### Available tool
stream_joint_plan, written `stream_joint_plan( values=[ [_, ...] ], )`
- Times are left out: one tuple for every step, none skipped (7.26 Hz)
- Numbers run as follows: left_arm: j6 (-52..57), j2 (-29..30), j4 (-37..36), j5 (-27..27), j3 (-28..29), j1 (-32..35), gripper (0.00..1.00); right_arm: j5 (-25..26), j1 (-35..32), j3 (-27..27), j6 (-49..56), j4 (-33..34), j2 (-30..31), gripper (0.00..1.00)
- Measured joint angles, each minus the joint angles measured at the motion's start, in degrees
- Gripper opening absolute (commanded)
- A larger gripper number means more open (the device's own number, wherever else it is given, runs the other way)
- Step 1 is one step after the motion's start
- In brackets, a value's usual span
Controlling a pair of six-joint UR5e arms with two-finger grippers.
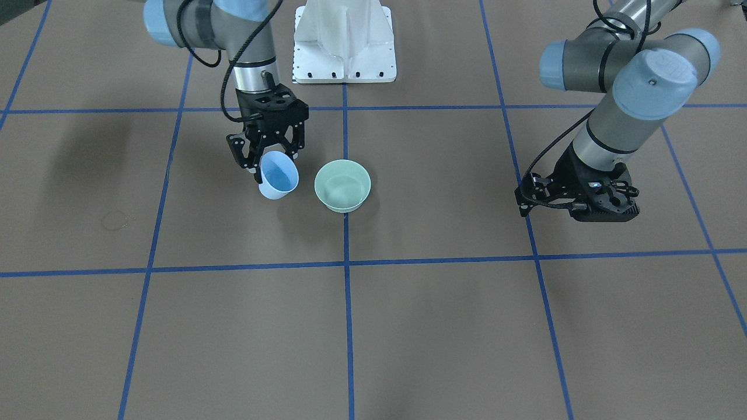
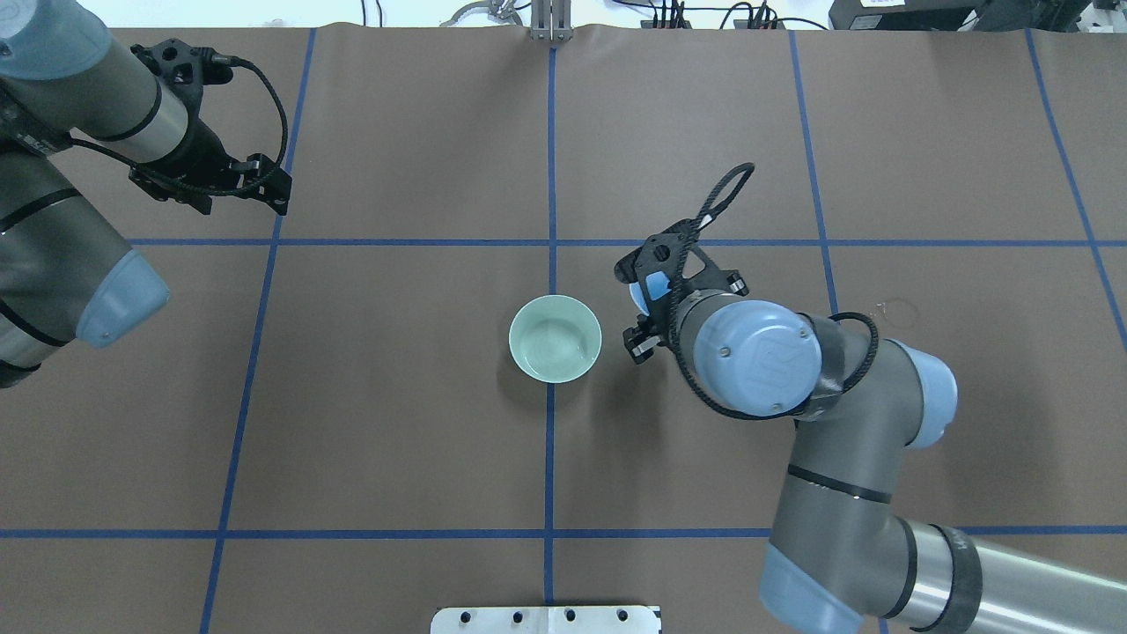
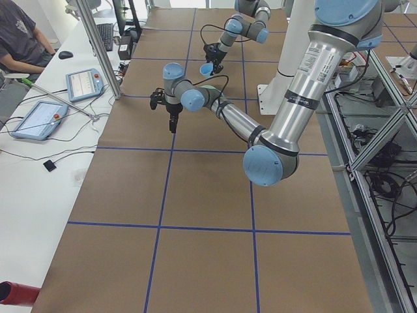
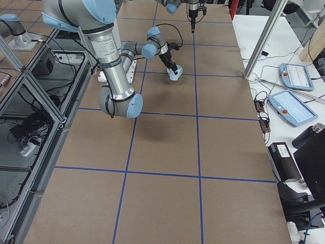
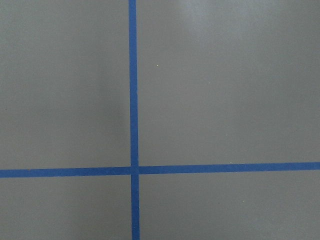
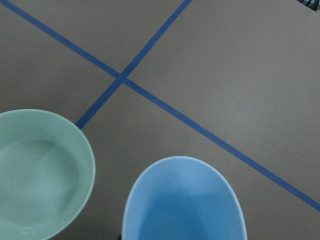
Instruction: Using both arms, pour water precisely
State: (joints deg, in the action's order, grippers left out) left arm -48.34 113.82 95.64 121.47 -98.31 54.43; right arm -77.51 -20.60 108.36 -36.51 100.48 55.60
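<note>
**Front view.** Worktop (image 1: 443, 326): matte brown sheet, gridded w/ blue tape lines (image 1: 348, 303). White pedestal base (image 1: 344, 41) at far centre. Right end effector (image 1: 269, 158), black, 2-finger, clamped on rim of blue cup (image 1: 279, 177). Cup is smooth plastic, tapered and round-mouthed, tilted w/ its mouth turned toward the near side. Green bowl (image 1: 327, 195), pale, round, shallow and smooth-walled, sits upright just right of the cup, not touching. Left end effector (image 1: 589, 201) hangs well apart at right. Its fingers are hidden under the body, so cannot tell wide or narrow. Faint ring mark (image 1: 115, 220) on the sheet at left.

**Overhead view.** No water shows on the bowl floor. Cannot tell if any is in the cup. Only a blue sliver of the cup shows betw. the black fingers.

**Left side view.** Left arm (image 3: 287, 98), near and large: silver-grey tube w/ light-blue caps. Cup is small at the far end.

**Right side view.** Right arm (image 4: 109, 56), near: same build. Cup is tilted at its tip.

**Left wrist view.** Bare sheet and a tape crossing only.

**Right wrist view.** Cup mouth at near centre, bowl at left w/ a gap betw. them. Both interiors are smooth w/ a soft gloss.
</note>
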Motion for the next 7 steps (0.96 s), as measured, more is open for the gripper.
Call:
stream_joint_plan(
  values=[
    [0.0, 0.1, 0.0, 0.0, 0.1, 0.0, 0.99, 0.0, 0.3, -1.2, 3.2, 6.9, -4.1, 0.13],
    [0.0, 0.1, 0.0, 0.1, 0.1, 0.1, 0.99, -0.1, 0.4, -4.0, 5.6, 11.6, -8.1, 0.13],
    [0.0, 0.2, -0.1, 0.1, 0.1, 0.1, 0.99, -0.1, 0.4, -7.1, 8.3, 14.7, -11.2, 0.13],
    [0.0, 0.1, -0.1, 0.1, 0.1, 0.1, 0.99, -0.1, 0.5, -8.9, 11.4, 16.9, -12.9, 0.08],
    [0.0, -0.1, -0.1, 0.1, 0.1, 0.1, 0.99, -0.1, 0.6, -10.9, 14.0, 18.4, -14.2, 0.01],
    [0.0, -0.2, 0.0, 0.1, 0.2, 0.1, 0.99, -0.2, 0.6, -13.2, 15.9, 19.9, -15.9, 0.0],
    [0.0, -0.2, 0.0, 0.1, 0.2, 0.1, 0.99, -0.2, 0.7, -14.9, 16.8, 21.9, -17.5, 0.0]
  ],
)
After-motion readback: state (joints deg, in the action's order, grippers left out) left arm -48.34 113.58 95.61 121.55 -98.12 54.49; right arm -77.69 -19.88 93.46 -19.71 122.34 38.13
